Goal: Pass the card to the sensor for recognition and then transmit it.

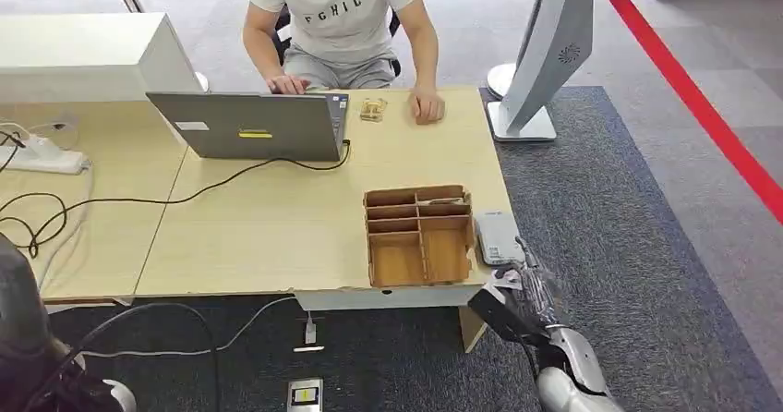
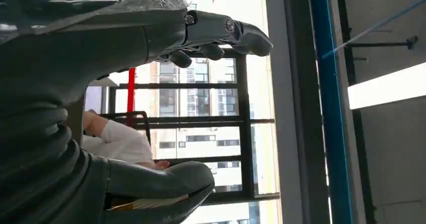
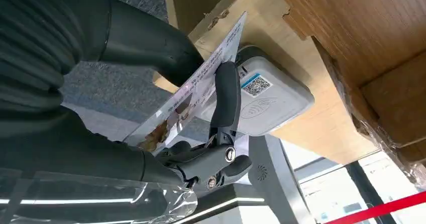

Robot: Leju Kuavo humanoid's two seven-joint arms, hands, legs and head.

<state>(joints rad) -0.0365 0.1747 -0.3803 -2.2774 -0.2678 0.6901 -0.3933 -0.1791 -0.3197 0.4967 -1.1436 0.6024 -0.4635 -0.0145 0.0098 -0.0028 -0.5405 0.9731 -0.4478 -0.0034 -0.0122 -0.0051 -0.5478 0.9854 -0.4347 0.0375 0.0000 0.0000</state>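
My right hand (image 1: 528, 278) is at the table's near right corner, and it pinches a thin printed card (image 3: 198, 86) between thumb and a finger (image 3: 227, 96). The card is held on edge just beside the grey-white card sensor (image 1: 497, 236), which lies flat on the table next to the box; the sensor's QR label and contactless mark (image 3: 261, 101) show close behind the card. My left hand (image 2: 166, 38) is raised with nothing in it, fingers loosely curled and apart from the thumb (image 2: 161, 181).
A brown compartment box (image 1: 417, 235) stands left of the sensor. A person (image 1: 337, 24) sits across the table at a laptop (image 1: 249, 126), whose cable runs over the tabletop (image 1: 277, 218). A white stand (image 1: 540, 52) rises at the right. A small device (image 1: 305, 395) lies on the floor.
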